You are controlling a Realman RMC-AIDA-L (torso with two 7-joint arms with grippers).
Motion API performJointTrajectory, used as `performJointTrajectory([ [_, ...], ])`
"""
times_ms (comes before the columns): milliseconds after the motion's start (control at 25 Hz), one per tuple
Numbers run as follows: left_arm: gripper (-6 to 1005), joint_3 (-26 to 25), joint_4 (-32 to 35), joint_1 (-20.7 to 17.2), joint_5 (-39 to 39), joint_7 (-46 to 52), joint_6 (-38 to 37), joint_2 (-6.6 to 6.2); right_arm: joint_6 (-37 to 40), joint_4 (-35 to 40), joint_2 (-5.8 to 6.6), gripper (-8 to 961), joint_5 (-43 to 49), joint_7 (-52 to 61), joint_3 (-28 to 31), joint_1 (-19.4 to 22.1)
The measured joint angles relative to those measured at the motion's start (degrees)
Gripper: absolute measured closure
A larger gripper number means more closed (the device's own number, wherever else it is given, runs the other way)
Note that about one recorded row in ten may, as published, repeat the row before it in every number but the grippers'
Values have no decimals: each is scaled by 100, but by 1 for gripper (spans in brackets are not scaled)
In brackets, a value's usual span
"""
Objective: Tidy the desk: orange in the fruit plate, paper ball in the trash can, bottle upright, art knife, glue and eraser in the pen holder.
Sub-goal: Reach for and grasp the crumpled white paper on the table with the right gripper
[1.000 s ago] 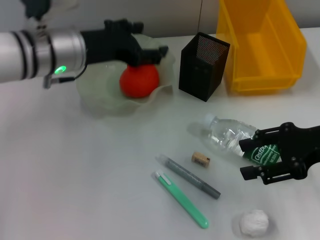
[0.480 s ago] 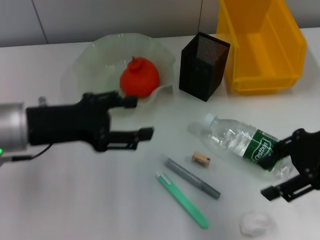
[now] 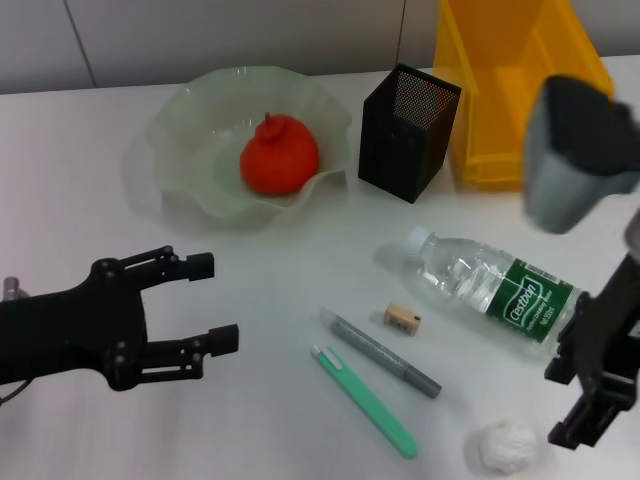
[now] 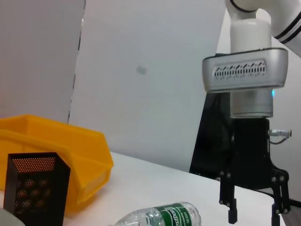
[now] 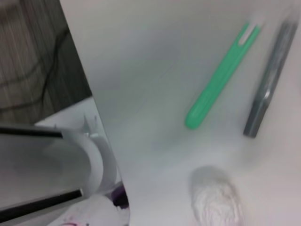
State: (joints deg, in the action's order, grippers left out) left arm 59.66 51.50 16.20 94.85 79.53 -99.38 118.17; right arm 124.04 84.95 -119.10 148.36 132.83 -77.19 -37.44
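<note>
A plain white table [image 3: 250,430] is set before a pale grey panelled wall. At its far side stand the fruit plate [image 3: 190,120] with the orange [image 3: 279,158] already in it, the black mesh pen holder [image 3: 407,118] and the yellow trash can [image 3: 520,90]. The bottle [image 3: 485,285] lies on its side near the right edge, the eraser [image 3: 401,319] just beside it, then a grey pen-like stick [image 3: 380,353] and a green knife [image 3: 365,400]. The paper ball [image 3: 506,446] lies at the near edge. The right pincer [image 3: 590,395], fingers apart, is held just beside the ball, above the table. The left pincer [image 3: 195,315], also spread and empty, is held low over the near left. The ball is judged light and crushable, best pinched across its middle.
</note>
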Motion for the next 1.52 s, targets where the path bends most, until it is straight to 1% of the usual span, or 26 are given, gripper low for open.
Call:
performJointTrajectory([
  [40, 150, 0, 0, 0, 0, 0, 0, 0, 0, 0, 0, 270, 0, 0, 0, 0],
  [120, 150, -101, -164, -20, 28, -214, -82, -11, -195, -252, -23, 270, 12, 345, -270, -150],
  [160, 150, -101, -164, -20, 28, -214, -82, -11, -195, -252, -23, 270, 12, 345, -270, -150],
  [200, 150, -101, -164, -20, 28, -214, -82, -11, -344, -417, -24, 270, 39, 485, -463, -198],
  [240, 150, -101, -164, -20, 28, -214, -82, -11, -344, -417, -24, 270, 39, 485, -463, -198],
  [280, 150, -103, -173, -18, 213, -270, -142, -14, -459, -659, -23, 270, 43, 573, -619, -258],
  [320, 150, -103, -173, -18, 213, -270, -142, -14, -459, -659, -23, 270, 43, 573, -619, -258],
  [360, 150, -86, -174, 5, 397, -275, -172, -14, -508, -785, -24, 270, 44, 613, -673, -285],
  [400, 150, -86, -174, 5, 397, -275, -172, -14, -664, -980, -32, 271, 46, 696, -791, -322],
  [440, 150, -86, -174, 5, 397, -275, -172, -14, -664, -980, -32, 271, 46, 696, -791, -322],
  [480, 150, -68, -185, 26, 551, -275, -231, -14, -756, -1048, -36, 271, 46, 746, -887, -326],
  [520, 150, -94, -260, 41, 687, -277, -345, -21, -930, -1140, -40, 271, 48, 859, -1123, -328],
  [560, 150, -94, -260, 41, 687, -277, -345, -21, -930, -1140, -40, 271, 48, 859, -1123, -328],
  [600, 151, -98, -291, 43, 705, -278, -371, -40, -1027, -1175, -40, 271, 49, 955, -1309, -333],
  [640, 151, -98, -291, 43, 705, -278, -371, -40, -1027, -1175, -40, 271, 49, 955, -1309, -333],
  [680, 151, -103, -348, 48, 730, -287, -382, -65, -1076, -1185, -40, 271, 50, 1009, -1410, -335],
  [800, 151, -115, -457, 48, 742, -348, -363, -84, -1267, -1188, -42, 272, 39, 1193, -1746, -330],
  [840, 151, -115, -457, 48, 742, -348, -363, -84, -1267, -1188, -42, 272, 39, 1193, -1746, -330],
  [1000, 151, -121, -536, 53, 776, -384, -338, -87, -1434, -1190, -56, 272, -11, 1384, -2104, -324],
  [1280, 152, -132, -545, 37, 782, -402, -327, -109, -1558, -1199, -56, 273, -167, 1533, -2375, -383],
  [1520, 152, -152, -665, 43, 782, -454, -288, -152, -1646, -1379, -54, 274, -170, 1659, -2641, -470],
])
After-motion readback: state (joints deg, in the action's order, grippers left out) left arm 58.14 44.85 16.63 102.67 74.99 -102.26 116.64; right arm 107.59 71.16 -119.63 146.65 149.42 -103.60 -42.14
